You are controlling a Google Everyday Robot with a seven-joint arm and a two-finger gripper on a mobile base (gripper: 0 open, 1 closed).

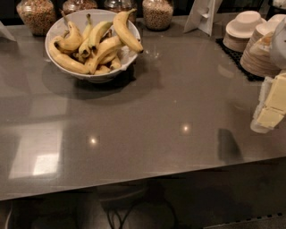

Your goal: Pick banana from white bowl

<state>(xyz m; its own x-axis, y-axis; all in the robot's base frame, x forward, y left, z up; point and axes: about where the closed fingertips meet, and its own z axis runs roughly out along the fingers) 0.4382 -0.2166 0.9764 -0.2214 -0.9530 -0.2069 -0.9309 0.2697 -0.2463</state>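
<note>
The white bowl [102,77] sits far back on the left of the grey table [170,112]. It is piled full of bananas. The banana [125,30] we want is the big fat curved one on the right side of the pile. It lies on top of the others. Its pale stem points up and away, and its dark tip hangs out over the right rim of the bowl. Nothing lies on top of it, so it looks like the easy one to take.

The gripper [269,117] is at the right edge of the view, near the front and well apart from the bowl. Part of it is cut off by the edge, so I cannot tell if it is open or closed. It does not seem to hold anything, but I am not sure.

I think the pick has not started. The gripper needs to go left and far back, then come down over the banana.

Stacked dishes [243,29] stand far right. Jars [157,13] line the far edge.
</note>
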